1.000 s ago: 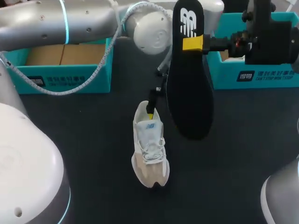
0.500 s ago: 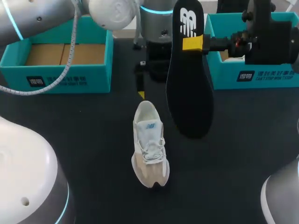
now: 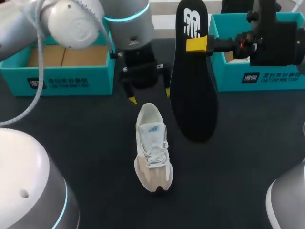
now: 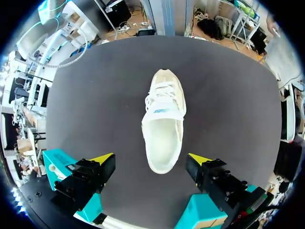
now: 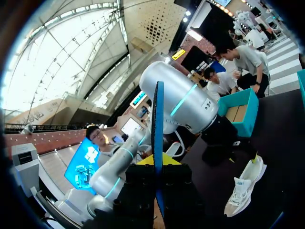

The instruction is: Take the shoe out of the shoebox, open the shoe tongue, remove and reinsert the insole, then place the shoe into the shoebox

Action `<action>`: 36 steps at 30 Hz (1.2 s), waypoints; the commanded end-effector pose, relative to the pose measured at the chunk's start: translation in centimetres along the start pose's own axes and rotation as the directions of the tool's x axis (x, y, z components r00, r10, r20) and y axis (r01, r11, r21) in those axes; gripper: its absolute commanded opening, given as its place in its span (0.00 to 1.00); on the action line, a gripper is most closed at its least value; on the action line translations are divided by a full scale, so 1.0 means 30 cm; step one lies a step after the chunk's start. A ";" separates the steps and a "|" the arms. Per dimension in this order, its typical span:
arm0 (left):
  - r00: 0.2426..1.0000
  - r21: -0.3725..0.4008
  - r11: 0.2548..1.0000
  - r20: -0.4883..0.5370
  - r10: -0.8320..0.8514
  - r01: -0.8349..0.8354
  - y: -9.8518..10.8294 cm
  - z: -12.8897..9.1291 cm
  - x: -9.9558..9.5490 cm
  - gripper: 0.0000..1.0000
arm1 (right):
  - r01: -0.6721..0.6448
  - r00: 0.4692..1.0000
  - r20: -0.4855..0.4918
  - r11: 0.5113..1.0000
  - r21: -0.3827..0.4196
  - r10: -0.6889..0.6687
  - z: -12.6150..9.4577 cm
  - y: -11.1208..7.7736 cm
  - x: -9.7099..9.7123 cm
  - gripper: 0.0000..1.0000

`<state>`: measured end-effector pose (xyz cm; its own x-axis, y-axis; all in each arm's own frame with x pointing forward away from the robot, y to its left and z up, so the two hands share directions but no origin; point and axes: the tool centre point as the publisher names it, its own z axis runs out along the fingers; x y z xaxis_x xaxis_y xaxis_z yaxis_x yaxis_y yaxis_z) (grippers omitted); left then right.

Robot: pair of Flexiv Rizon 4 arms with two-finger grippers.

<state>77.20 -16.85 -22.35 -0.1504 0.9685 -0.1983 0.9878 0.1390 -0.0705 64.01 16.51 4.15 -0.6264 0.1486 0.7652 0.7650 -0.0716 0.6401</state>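
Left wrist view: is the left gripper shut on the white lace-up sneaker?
No, the fingers of the left gripper stand wide apart, clear of the white lace-up sneaker ahead of them.

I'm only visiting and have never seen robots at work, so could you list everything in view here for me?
shoe: one, white and cream, lying on the middle of the table, toe toward the robot
insole: one, black, held up in the air beside the shoe
left teal box: one, teal with a brown inside, far left of the table
right teal box: one, teal, far right of the table
table: one, dark
left gripper: one, black with yellow tips, open, just beyond the shoe's heel
right gripper: one, black with yellow tips, shut on the insole near its upper end
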 end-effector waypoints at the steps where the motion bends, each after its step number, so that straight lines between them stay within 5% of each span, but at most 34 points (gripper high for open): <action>1: 0.989 -0.004 1.000 0.149 0.002 -0.002 -0.005 0.005 0.017 1.00 | -0.001 1.000 0.001 1.000 0.002 0.001 0.014 0.006 -0.002 0.00; 4: 0.989 -0.004 1.000 0.149 0.002 -0.002 -0.005 0.005 0.017 1.00 | -0.001 1.000 0.001 1.000 0.002 0.001 0.014 0.006 -0.002 0.00; 13: 0.834 0.138 0.987 0.533 -0.141 0.079 0.041 -0.035 0.016 1.00 | -0.186 0.982 -0.018 0.982 -0.024 0.186 -0.041 0.043 -0.049 0.00; 20: 0.666 0.123 0.991 0.735 -0.128 0.055 0.062 -0.102 0.028 1.00 | -0.319 0.948 0.012 0.948 -0.003 0.319 -0.079 0.057 -0.113 0.00; 28: 0.579 0.063 0.996 0.810 -0.089 0.065 0.036 -0.151 0.034 1.00 | -0.369 0.929 -0.010 0.927 0.061 0.371 -0.076 0.056 -0.143 0.00; 33: 0.455 0.046 0.996 0.887 -0.078 0.081 0.031 -0.177 0.027 1.00 | -0.454 0.891 0.038 0.889 0.060 0.452 -0.121 0.049 -0.217 0.00; 36: 0.351 0.054 0.995 0.933 -0.079 0.079 0.022 -0.238 0.024 1.00 | -0.586 0.809 0.100 0.809 0.054 0.579 -0.159 0.033 -0.292 0.00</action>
<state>79.15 -15.50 -15.76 -0.2325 0.5635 -0.7927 0.9702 0.1914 -0.1485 68.97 11.22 -0.74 -0.1511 0.1524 0.9767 0.9818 -0.0914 0.1662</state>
